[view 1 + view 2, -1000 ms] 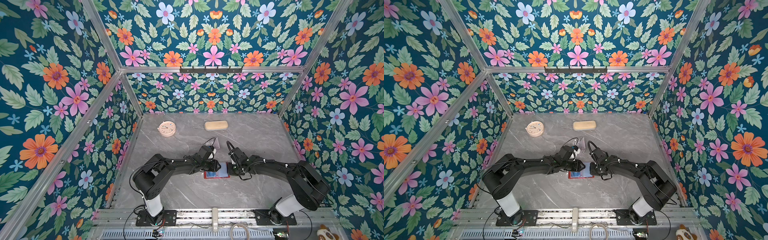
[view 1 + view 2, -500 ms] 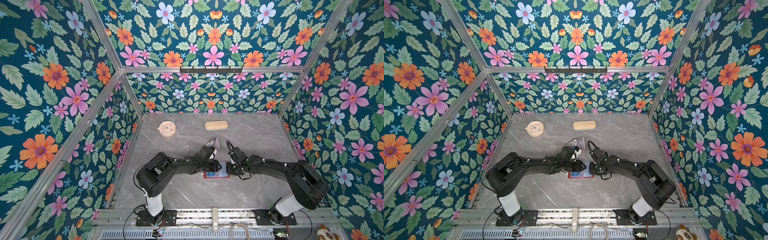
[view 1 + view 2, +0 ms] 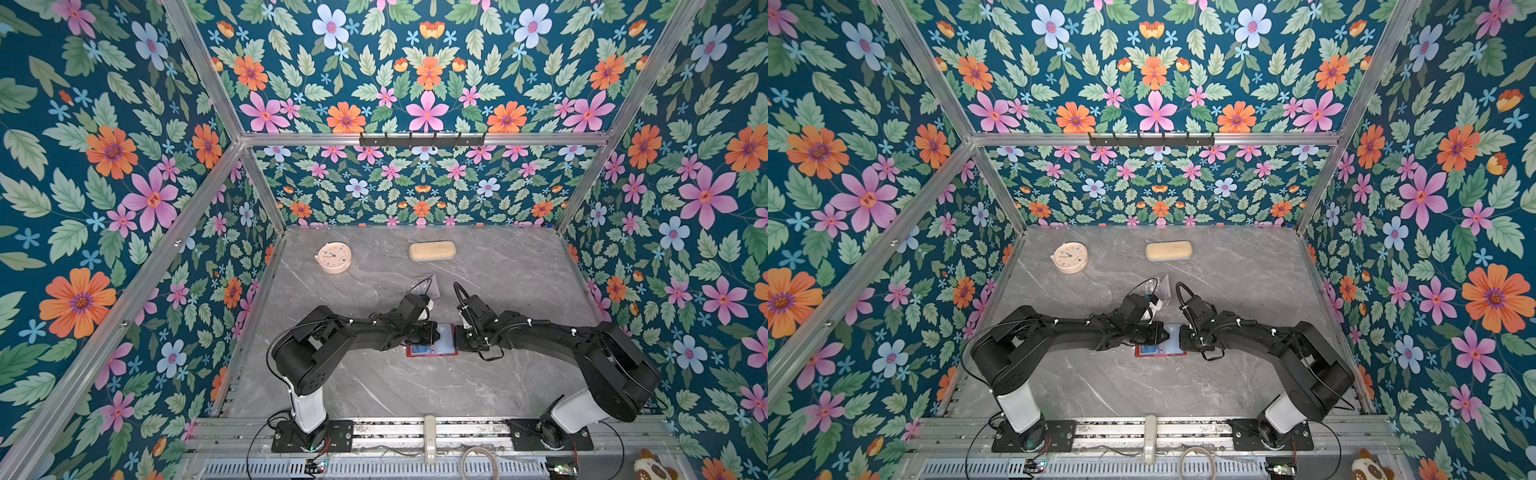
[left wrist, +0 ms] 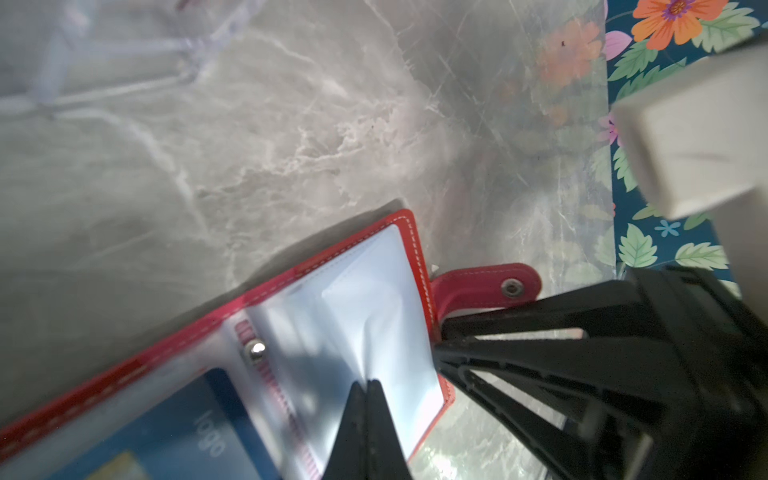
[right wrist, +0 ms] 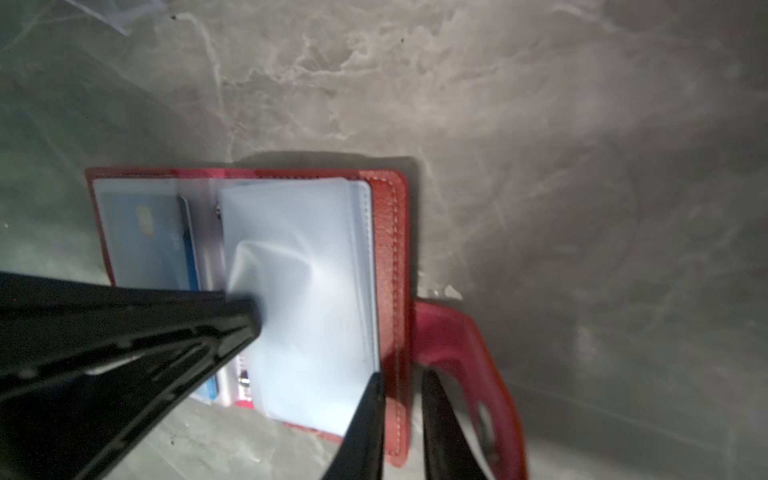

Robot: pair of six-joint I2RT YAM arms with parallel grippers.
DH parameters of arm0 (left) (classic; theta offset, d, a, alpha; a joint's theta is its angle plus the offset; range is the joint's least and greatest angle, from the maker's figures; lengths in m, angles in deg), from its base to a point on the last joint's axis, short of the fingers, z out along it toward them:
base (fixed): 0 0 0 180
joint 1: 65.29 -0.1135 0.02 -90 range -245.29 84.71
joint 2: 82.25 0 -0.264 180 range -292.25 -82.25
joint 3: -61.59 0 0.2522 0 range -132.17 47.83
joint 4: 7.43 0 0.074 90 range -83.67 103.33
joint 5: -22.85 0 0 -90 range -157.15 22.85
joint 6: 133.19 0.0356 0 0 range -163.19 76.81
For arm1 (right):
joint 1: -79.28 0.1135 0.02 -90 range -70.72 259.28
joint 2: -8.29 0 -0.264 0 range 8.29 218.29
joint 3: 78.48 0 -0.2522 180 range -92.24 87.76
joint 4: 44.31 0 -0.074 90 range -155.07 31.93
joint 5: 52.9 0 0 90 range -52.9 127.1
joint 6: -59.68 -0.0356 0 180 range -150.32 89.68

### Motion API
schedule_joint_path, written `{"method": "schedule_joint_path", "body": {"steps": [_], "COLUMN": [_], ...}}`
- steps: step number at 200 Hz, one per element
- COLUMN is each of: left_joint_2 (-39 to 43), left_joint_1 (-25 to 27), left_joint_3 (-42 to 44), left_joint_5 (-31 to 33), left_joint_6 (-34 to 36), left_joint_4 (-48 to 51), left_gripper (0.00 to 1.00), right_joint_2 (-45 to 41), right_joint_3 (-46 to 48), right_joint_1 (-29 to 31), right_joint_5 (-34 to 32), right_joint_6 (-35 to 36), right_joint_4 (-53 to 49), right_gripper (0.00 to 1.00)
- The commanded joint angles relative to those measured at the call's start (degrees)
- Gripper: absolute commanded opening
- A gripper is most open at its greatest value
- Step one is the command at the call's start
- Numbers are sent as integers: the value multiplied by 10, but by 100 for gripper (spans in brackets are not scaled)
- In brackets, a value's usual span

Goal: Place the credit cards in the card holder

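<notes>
The holder (image 3: 432,352) lies open on the desk (image 3: 374,386) between the arms, with a blue card (image 5: 145,237) already in one page. The right tool (image 5: 399,399) stands over the cover's edge, jaws slightly apart. The left tool (image 4: 365,386), tips together, bears on the top sleeve (image 5: 299,249) and puckers it. This is probably the step of opening a pocket. Next, its mouth must gape while a free card is fetched.

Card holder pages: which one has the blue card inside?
The page far from the snap tab; the blue card shows through it. The tab-side page looks plain white.
</notes>
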Motion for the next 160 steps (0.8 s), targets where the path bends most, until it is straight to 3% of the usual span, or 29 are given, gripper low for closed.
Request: {"method": "schedule_joint_path", "body": {"steps": [1,61,160], "left_joint_2": [11,25,28], "left_joint_1": [-1,-1,-1], "left_joint_3": [3,12,17], "left_joint_5": [14,21,19], "left_joint_6": [6,7,9], "left_joint_4": [2,-3,-11], "left_gripper": [0,0,0], "right_joint_2": [-27,-25,30], "right_joint_3": [5,-13,-42], "right_joint_1": [0,1,1], "right_joint_5": [-32,-8,44], "right_joint_6": [-17,-7,5], "right_joint_4": [-18,-9,22], "right_gripper": [18,10,15]}}
